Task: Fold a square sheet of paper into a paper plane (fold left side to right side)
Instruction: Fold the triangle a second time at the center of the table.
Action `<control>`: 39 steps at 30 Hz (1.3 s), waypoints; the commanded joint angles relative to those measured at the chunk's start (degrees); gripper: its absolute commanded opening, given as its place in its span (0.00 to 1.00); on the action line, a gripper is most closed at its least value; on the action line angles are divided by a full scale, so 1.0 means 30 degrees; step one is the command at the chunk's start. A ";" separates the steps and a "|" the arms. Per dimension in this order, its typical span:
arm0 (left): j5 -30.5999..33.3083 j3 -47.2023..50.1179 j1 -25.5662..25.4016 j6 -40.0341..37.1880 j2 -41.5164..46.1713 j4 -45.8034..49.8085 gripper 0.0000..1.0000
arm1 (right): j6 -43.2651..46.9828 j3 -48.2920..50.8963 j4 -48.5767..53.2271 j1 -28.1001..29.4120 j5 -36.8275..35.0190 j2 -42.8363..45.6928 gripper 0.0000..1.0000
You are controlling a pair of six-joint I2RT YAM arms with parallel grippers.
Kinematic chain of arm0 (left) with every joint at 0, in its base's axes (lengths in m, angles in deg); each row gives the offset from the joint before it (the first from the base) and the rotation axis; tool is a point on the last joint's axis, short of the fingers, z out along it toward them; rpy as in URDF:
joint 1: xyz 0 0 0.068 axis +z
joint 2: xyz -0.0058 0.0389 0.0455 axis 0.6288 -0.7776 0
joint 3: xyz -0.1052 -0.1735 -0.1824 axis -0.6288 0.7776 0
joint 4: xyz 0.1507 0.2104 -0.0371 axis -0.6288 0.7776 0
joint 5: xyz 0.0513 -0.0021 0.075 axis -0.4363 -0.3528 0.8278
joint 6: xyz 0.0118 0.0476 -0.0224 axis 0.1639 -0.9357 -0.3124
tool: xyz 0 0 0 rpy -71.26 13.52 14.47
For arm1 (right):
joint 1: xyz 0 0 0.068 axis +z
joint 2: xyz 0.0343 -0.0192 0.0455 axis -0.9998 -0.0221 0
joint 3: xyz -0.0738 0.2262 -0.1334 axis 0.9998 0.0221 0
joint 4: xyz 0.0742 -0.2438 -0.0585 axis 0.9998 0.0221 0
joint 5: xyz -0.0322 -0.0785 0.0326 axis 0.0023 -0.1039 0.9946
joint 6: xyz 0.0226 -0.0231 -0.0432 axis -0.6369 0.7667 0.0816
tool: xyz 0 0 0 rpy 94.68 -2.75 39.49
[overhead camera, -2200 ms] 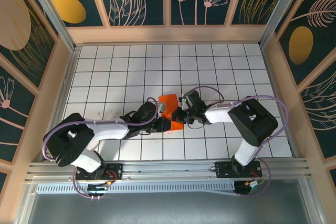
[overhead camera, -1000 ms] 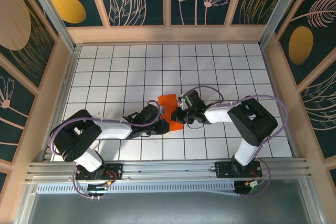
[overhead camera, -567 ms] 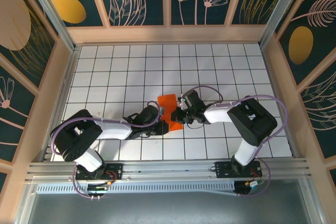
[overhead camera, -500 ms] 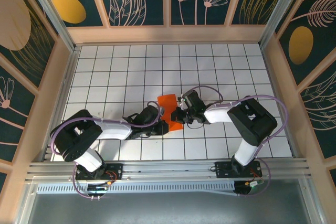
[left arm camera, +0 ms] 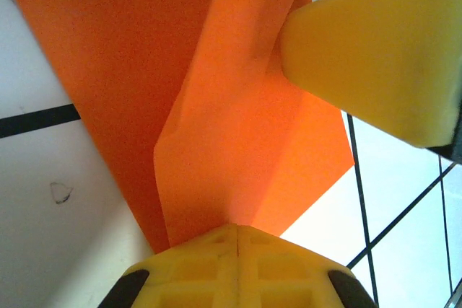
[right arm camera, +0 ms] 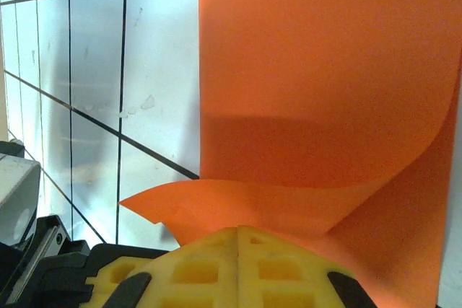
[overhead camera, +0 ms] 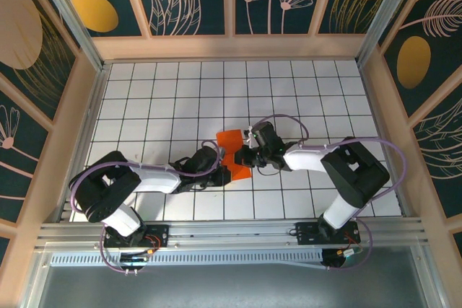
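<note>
Mid-table, left pincer (overhead camera: 224, 166) faces right pincer (overhead camera: 243, 158), clamping paper (overhead camera: 232, 138).

Qty check, by kind, as I see it from here:
I count 1 orange square sheet of paper (overhead camera: 232, 138), approx mid of the 1 table (overhead camera: 144, 91), closer to its near edge; 2 arms off that edge, left arm (overhead camera: 151, 178) + right arm (overhead camera: 310, 158); 2 grippers w/ yellow pads, left gripper (overhead camera: 221, 165) & right gripper (overhead camera: 243, 156).

Orange sheet (overhead camera: 231, 138) partly obscured.
Middle hidden beneath left claw (overhead camera: 224, 164) and right claw (overhead camera: 242, 156); creases unreadable there.
</note>
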 commanded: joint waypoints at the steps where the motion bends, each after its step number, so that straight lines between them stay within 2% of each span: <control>1: 0.0546 0.0493 -0.0123 -0.0353 -0.0267 0.0618 0.02 | 0.0360 0.0369 -0.0945 0.0300 -0.0004 -0.0143 0.00; 13: 0.0637 0.0435 -0.0125 -0.0310 -0.0413 0.0801 0.02 | 0.0961 -0.0636 -0.0169 0.0351 -0.1060 -0.1824 0.00; 22: 0.0684 0.0551 -0.0137 -0.0327 -0.0597 0.0889 0.01 | 0.1168 -0.0688 0.0566 -0.0087 -0.1528 -0.1834 0.00; 39: 0.0634 0.0719 -0.0146 -0.0318 -0.0567 0.0675 0.01 | 0.2739 -0.1505 0.1971 -0.3023 -0.1360 -0.1918 0.00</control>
